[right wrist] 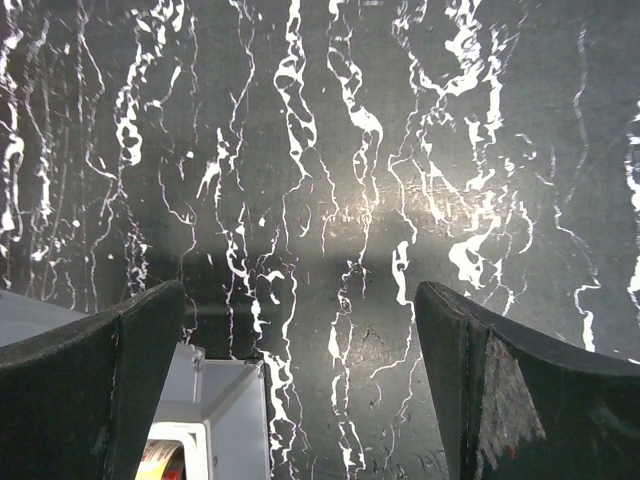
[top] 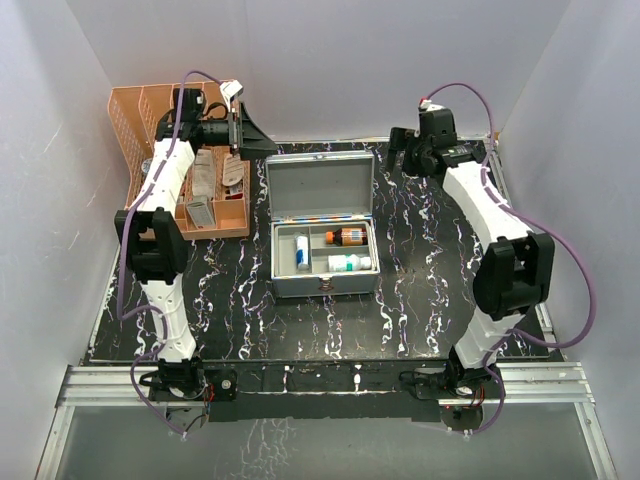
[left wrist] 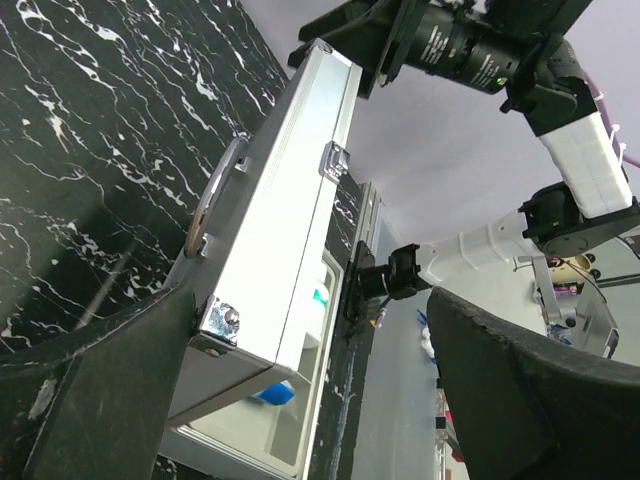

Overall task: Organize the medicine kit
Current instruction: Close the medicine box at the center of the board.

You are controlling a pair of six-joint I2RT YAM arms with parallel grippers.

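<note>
Medicine kit (top: 320, 185) stands open at the middle of the table (top: 420, 290), lid upright, bottles (top: 348, 237) inside. The metal case looks rigid, smooth and probably slippery and fairly weighty; the lid's handle (left wrist: 215, 195) or top edge seems the best hold. The left jaws by the lid and the right jaws at far right gape wide, touching nothing.

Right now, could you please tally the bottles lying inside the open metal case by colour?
In the medicine kit:
Amber bottle: 1
White-and-green bottle: 1
White-and-blue bottle: 1
Total: 3
</note>
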